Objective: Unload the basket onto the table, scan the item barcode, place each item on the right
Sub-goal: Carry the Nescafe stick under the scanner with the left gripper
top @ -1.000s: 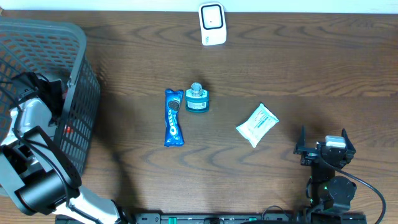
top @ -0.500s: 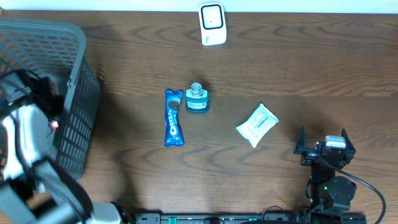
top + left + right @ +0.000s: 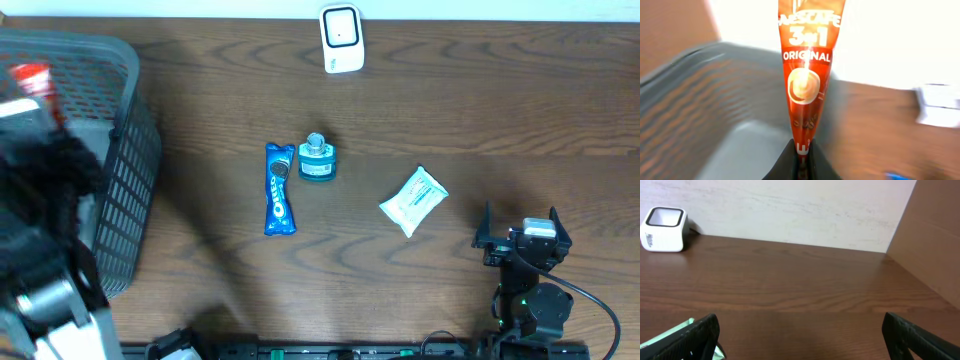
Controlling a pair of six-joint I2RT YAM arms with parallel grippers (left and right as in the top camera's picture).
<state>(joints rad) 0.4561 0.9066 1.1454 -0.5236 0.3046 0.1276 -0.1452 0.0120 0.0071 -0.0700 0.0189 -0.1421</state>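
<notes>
Overhead was evenly lit and medium bright, with soft, faint shadows on the surface (image 3: 420,110). The left arm (image 3: 45,200) was badly smeared, its outlines lost. In the left wrist view, the sachet (image 3: 809,75) just above the left jaws was sharp. Everything beyond was blurred: the basket (image 3: 700,115) was streaky and the wall (image 3: 890,35) blown out white. The right wrist view was sharp beyond the right jaws, with mild sheen on the wood. The jaws themselves were dark and slightly soft.

Loads of bare table (image 3: 480,120) ahead of the right pincer (image 3: 520,225), only the wipes packet (image 3: 413,200) sits near, forward to its left. The left pincer (image 3: 801,159) has the basket (image 3: 125,190) rim right beneath it, with the Oreo pack (image 3: 279,188) and bottle (image 3: 317,158) well off to its right.
</notes>
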